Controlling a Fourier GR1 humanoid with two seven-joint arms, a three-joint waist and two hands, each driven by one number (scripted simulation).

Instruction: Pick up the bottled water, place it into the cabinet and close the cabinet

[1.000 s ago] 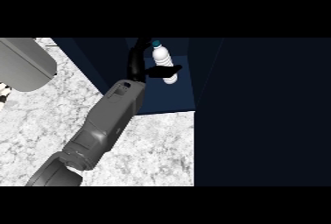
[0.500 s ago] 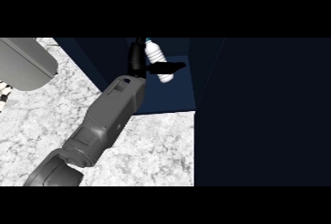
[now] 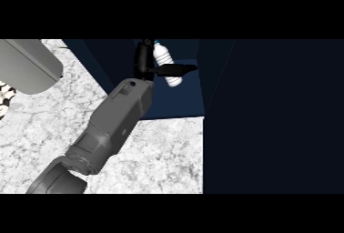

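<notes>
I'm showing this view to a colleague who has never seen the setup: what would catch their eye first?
First the white bottled water near the top centre, held in the black hand at the end of a grey forearm rising from the lower left. It stands out against the dark blue cabinet, which fills the right side. The marbled counter lies below, with a grey object at upper left.

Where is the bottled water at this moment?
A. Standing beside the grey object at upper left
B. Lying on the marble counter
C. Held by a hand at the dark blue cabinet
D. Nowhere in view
C: the hand is curled round the bottled water, its thumb across the bottle, in front of the dark blue cabinet.
</notes>
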